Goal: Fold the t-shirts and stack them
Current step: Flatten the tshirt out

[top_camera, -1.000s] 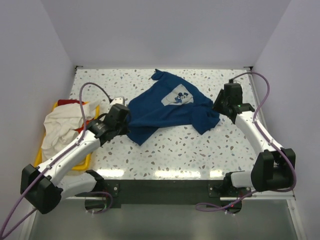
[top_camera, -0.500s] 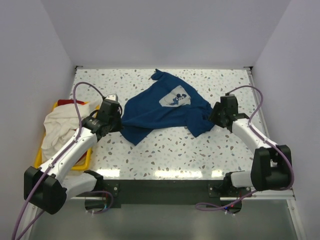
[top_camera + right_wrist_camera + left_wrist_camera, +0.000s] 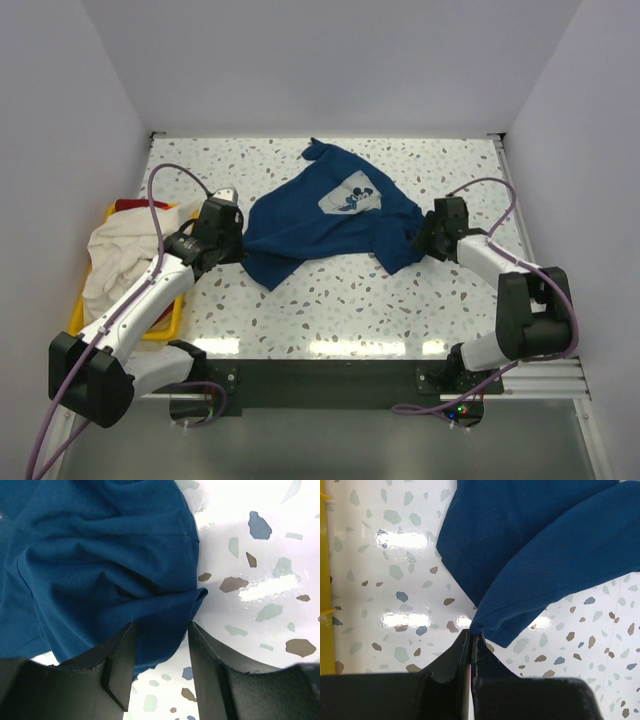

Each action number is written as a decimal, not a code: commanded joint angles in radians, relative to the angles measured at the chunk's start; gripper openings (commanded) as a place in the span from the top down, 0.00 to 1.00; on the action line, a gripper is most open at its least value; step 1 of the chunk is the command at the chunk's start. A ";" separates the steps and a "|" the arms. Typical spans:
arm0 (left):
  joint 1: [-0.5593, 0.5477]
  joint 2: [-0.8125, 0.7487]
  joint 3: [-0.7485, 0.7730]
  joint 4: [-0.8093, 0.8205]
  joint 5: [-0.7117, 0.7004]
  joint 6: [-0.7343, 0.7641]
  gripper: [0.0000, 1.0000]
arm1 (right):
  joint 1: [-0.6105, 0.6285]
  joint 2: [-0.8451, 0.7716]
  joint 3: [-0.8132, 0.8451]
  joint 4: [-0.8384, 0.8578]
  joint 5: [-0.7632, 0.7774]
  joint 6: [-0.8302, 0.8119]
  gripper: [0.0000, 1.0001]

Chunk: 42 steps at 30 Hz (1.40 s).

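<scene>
The navy blue t-shirt (image 3: 320, 225) lies crumpled in the middle of the table, its white print (image 3: 352, 195) facing up. My left gripper (image 3: 238, 245) is at the shirt's left edge, shut on a corner of the cloth. In the left wrist view the shut tips (image 3: 471, 634) pinch that navy corner (image 3: 530, 545) well above the table. My right gripper (image 3: 420, 238) is low at the shirt's right end. It is open, its fingers (image 3: 162, 630) standing either side of a bunched navy fold (image 3: 100, 555) without squeezing it.
A yellow bin (image 3: 165, 325) stands at the left edge, holding a cream-white t-shirt (image 3: 115, 255) and a red one (image 3: 130, 205) behind it. The bin's rim (image 3: 324, 580) shows at the left of the left wrist view. White walls enclose the speckled table (image 3: 350, 300).
The right gripper has dropped and moved in toward the shirt's right end, its jaws spreading wider. The left gripper drew the shirt's left corner slightly left, then held still.
</scene>
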<state>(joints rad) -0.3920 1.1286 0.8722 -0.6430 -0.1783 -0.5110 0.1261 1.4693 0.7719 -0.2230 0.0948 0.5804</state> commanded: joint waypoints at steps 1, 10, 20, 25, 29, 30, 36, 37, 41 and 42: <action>0.013 -0.006 0.014 0.049 0.019 0.025 1.00 | 0.001 0.012 -0.011 0.062 0.039 0.019 0.51; 0.018 0.002 0.036 0.048 0.010 0.046 1.00 | 0.001 -0.003 0.041 0.038 0.019 0.029 1.00; 0.045 0.010 0.111 0.048 -0.064 0.085 1.00 | 0.000 -0.289 0.308 -0.255 0.069 -0.030 1.00; 0.062 0.033 0.217 0.060 -0.075 0.074 1.00 | 0.000 -0.314 0.476 -0.298 0.085 -0.033 1.00; 0.067 0.056 0.316 0.045 -0.110 0.072 1.00 | 0.001 -0.331 0.589 -0.351 0.022 -0.031 1.00; 0.073 0.053 0.339 0.040 -0.119 0.072 1.00 | 0.001 -0.343 0.595 -0.354 -0.003 -0.027 1.00; 0.113 0.020 0.360 0.032 -0.139 0.077 1.00 | 0.004 -0.541 0.401 -0.414 -0.196 0.013 1.00; 0.119 0.017 0.360 0.031 -0.139 0.078 1.00 | 0.010 -0.576 0.348 -0.417 -0.222 0.022 1.00; 0.165 -0.001 0.370 0.019 -0.154 0.081 1.00 | 0.090 -0.746 0.005 -0.401 -0.361 0.099 0.93; 0.171 -0.007 0.372 0.017 -0.168 0.080 1.00 | 0.122 -0.785 -0.041 -0.391 -0.363 0.113 0.90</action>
<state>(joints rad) -0.2497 1.1629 1.1992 -0.6285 -0.2962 -0.4507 0.1867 0.7303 0.8768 -0.5873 -0.1402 0.6262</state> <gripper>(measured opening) 0.028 0.077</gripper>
